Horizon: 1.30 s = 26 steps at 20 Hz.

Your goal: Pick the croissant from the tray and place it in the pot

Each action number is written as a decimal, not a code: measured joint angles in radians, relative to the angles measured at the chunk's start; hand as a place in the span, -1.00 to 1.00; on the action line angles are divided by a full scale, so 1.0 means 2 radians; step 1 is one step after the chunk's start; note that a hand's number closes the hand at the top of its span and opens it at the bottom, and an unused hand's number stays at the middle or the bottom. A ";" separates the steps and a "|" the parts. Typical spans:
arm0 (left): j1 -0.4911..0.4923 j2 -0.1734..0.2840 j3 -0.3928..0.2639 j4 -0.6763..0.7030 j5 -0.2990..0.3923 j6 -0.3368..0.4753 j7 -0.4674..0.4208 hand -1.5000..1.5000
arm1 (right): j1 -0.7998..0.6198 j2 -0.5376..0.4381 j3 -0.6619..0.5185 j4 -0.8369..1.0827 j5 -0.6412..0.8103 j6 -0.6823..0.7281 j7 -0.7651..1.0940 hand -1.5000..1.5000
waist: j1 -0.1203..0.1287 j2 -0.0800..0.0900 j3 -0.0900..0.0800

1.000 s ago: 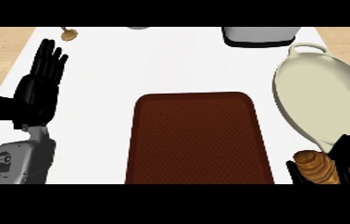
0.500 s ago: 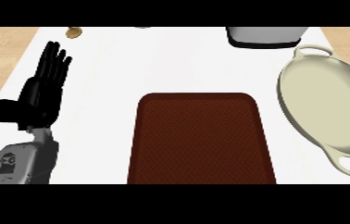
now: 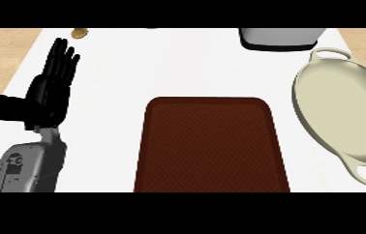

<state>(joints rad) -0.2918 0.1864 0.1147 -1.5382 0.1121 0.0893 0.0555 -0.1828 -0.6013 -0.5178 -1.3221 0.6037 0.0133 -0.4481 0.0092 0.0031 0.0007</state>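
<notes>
Tray [image 3: 211, 146] centred, pot [image 3: 334, 113] right edge

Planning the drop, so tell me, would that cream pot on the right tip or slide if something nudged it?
The pot looks wide and shallow, so it probably won't tip. Its glossy surface on the smooth white counter suggests it might slide a little. It has side handles, likely heavy for its size.
</notes>
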 measured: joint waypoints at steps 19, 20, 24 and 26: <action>0.011 -0.007 0.000 -0.006 0.001 -0.008 -0.006 0.00 | -0.162 -0.024 0.051 0.360 0.032 0.032 -0.126 -1.00 | 0.004 0.001 0.000; 0.008 -0.006 0.001 -0.004 0.001 -0.007 -0.004 0.00 | -0.164 -0.025 0.047 0.360 0.022 0.041 -0.136 -1.00 | 0.002 0.001 0.000; 0.011 -0.005 0.003 0.000 -0.002 -0.007 -0.009 0.00 | -0.178 -0.020 0.020 0.367 -0.022 0.075 -0.149 -1.00 | -0.001 -0.001 0.000; 0.018 -0.012 -0.004 -0.007 -0.008 -0.001 -0.008 0.00 | -0.183 -0.022 0.005 0.374 -0.044 0.093 -0.140 -1.00 | -0.001 -0.001 0.000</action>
<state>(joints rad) -0.2565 0.1626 0.1066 -1.5520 0.0954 0.0871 0.0404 -0.5487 -0.6455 -0.5084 -0.5739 0.5160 0.2003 -0.7291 0.0064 0.0010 0.0005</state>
